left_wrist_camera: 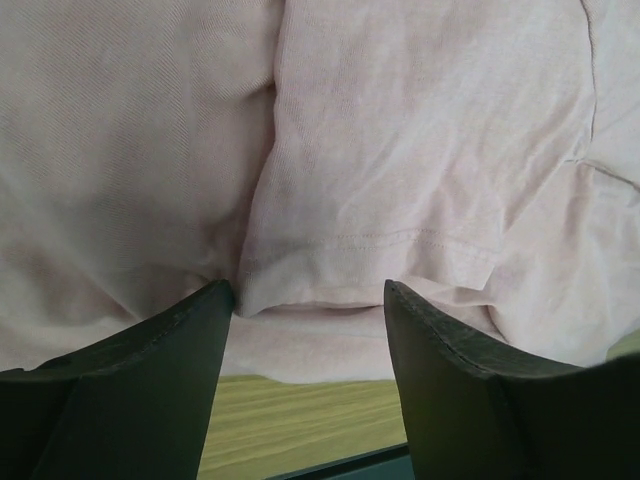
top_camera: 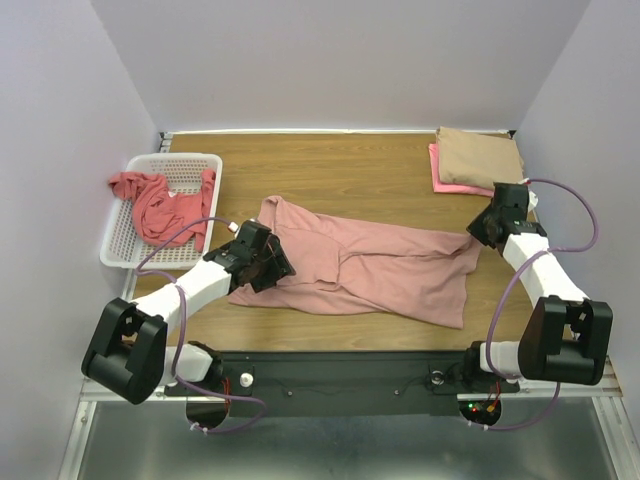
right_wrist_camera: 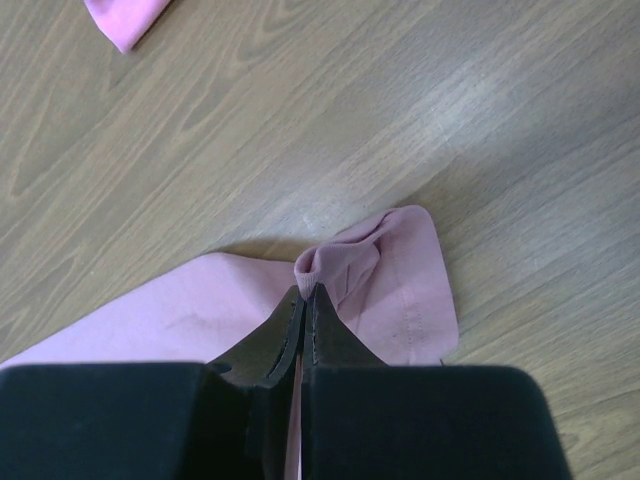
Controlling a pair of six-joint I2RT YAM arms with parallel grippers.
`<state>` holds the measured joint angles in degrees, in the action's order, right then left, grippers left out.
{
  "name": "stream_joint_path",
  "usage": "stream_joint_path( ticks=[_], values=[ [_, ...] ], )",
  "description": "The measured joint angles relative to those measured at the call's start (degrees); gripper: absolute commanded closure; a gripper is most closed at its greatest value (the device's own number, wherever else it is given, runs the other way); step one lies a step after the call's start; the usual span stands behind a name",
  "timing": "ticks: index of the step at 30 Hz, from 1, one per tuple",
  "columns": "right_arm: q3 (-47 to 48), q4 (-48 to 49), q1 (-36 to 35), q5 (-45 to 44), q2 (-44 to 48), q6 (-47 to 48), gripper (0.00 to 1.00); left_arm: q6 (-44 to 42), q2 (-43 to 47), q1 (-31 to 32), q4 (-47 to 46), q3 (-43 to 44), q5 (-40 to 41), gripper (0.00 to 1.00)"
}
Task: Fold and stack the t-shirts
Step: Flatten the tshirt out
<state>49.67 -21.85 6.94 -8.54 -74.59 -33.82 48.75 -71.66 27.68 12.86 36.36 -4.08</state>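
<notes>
Wooden surface point(top_camera: 360, 170) carried the pink shirt point(top_camera: 390, 265) across mid-frame, its right corner pinched in the closed right pincer point(right_wrist_camera: 305, 297) while the left pincer point(left_wrist_camera: 310, 295) gaped wide over the left hem, holding nothing, probably to pull it flat for folding.

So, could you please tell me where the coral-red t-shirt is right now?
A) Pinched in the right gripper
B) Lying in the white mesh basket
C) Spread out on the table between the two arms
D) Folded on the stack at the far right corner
B: the coral-red t-shirt lies crumpled in the white mesh basket on the left side of the table; the dusty-pink t-shirt is the one spread between the arms.
</notes>
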Motion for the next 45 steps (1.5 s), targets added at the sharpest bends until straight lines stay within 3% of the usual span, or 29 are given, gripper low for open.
stream_joint_path(
  ticks=[13, 20, 27, 32, 38, 45],
  values=[
    [0.0, 0.0, 0.0, 0.0, 0.0, 0.1, 1.0, 0.9, -2.5, 0.5, -0.5, -0.4, 0.7, 0.51],
    [0.0, 0.0, 0.0, 0.0, 0.6, 0.2, 1.0, 1.5, -2.9, 0.8, 0.0, -0.4, 1.8, 1.0],
    [0.0, 0.0, 0.0, -0.1, 0.8, 0.4, 1.0, 1.2, -2.8, 0.8, 1.4, -0.1, 3.5, 1.0],
    [0.0, 0.0, 0.0, 0.5, 3.8, 1.0, 1.0, -0.5, 3.4, 0.8, 4.6, 3.7, 5.7, 1.0],
    [4.7, -1.3, 0.0, 4.5, 12.6, 2.2, 1.0, -4.4, 12.7, 0.9, 8.2, 22.8, 12.5, 1.0],
    [21.3, -5.0, 0.0, 6.9, 19.4, 2.8, 0.99, -10.3, 15.4, 0.9, 14.8, 51.0, 21.0, 1.0]
  ],
)
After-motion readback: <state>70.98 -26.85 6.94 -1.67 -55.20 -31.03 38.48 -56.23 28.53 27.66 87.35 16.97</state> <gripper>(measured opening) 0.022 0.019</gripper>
